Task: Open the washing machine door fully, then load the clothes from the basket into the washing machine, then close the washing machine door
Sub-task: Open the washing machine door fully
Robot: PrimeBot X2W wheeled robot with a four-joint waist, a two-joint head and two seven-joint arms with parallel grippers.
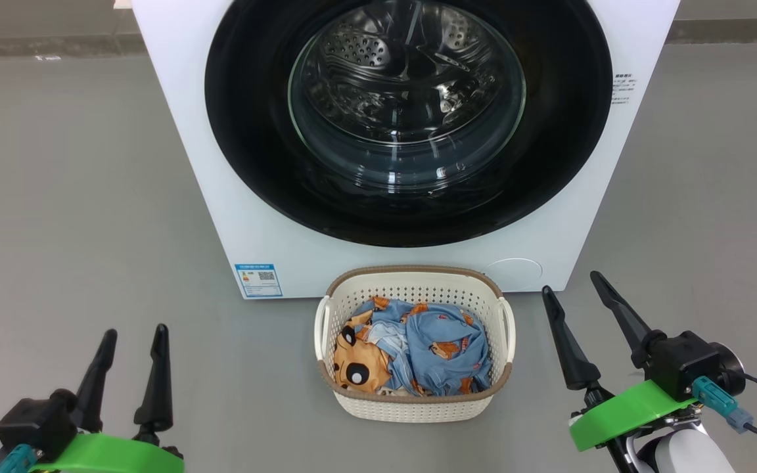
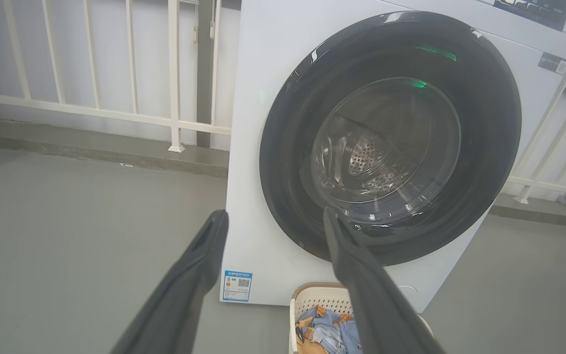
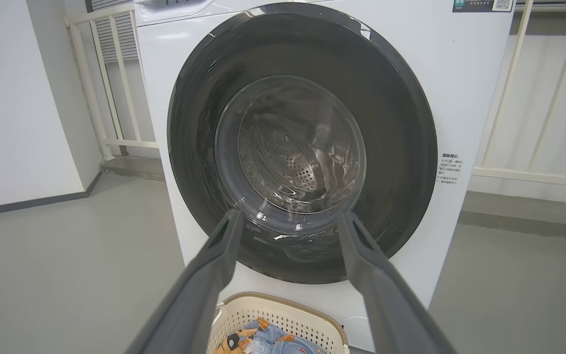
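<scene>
The white washing machine (image 1: 188,98) stands ahead with its round glossy black washing machine door (image 1: 253,151) shut flat against its front; the steel drum shows through the glass porthole. On the floor right before it sits the cream basket (image 1: 418,401) holding the light blue clothes (image 1: 437,348) with an orange bear face. My left gripper (image 1: 135,334) hovers open at the lower left, well left of the basket. Open too, my right gripper (image 1: 569,281) hangs just right of the basket. Both wrist views look at the door (image 2: 489,123) (image 3: 396,123) from a short distance.
Grey floor (image 1: 63,197) spreads to both sides of the machine. A white railing (image 2: 91,59) and a low ledge run behind it. A white wall (image 3: 17,98) stands off to one side in the right wrist view. A blue label sticker (image 1: 258,280) marks the machine's lower front.
</scene>
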